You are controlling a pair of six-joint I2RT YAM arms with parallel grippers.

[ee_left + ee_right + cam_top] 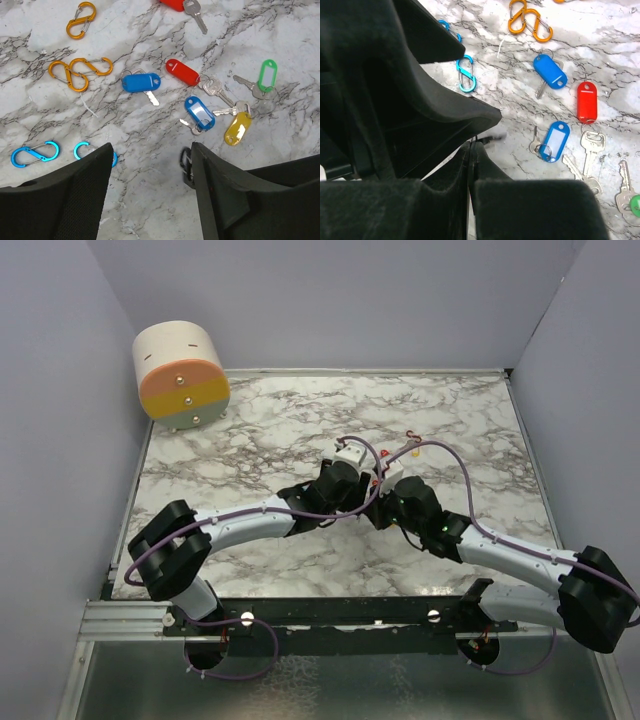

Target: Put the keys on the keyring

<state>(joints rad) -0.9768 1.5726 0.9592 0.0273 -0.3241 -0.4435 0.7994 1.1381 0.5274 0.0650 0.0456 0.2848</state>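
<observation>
Hovering open, left claw point(151, 150), keys point(199, 112) scattered just beyond it, right claw point(472, 149) closed.

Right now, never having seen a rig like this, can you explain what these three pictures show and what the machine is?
These are two robot arms bolted to a marble table. One picture looks down from above; the other two come from a camera on each wrist. On the table lie keys with coloured tags, orange clips and blue clips; a striped drum lies at the far left corner. The left gripper is open, gripping nothing. The right gripper is shut; whether it pinches anything small is unclear.
</observation>
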